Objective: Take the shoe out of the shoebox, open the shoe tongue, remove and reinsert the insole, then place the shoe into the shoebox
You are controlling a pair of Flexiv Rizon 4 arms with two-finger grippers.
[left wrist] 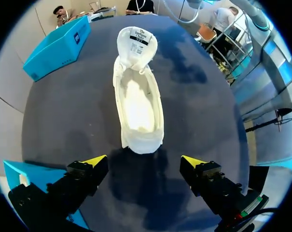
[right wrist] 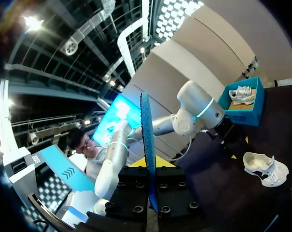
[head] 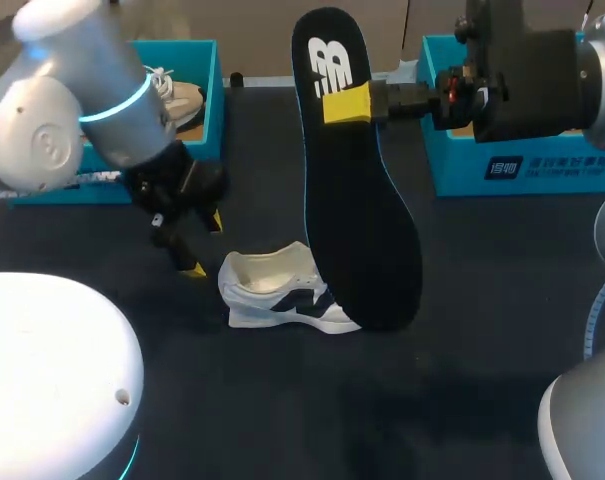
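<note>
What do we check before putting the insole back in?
1. Insole gripped: ok, right gripper is shut on it.
2. Shoe out of the box: ok, it sits on the table.
3. Tongue open: ok, it is folded forward.
4. Shoe steadied: not ok, left gripper is open and not touching it.
5. Insole lined up with the opening: not ok, it is held upright.
6. Insole tip clear of shoe: ok, it is well above it.

Two shoes were counted: one white shoe (head: 277, 290) on the bench (head: 462, 380) and one second shoe (head: 182, 100) inside a box. There were two blue boxes, the left shoebox (head: 214, 90) and the right shoebox (head: 522, 165). One black insole (head: 357, 200) showed. Two arms were present, the left arm (head: 72, 110) and the right arm (head: 542, 70), each with two yellow-tipped fingers (left wrist: 95, 161).
</note>
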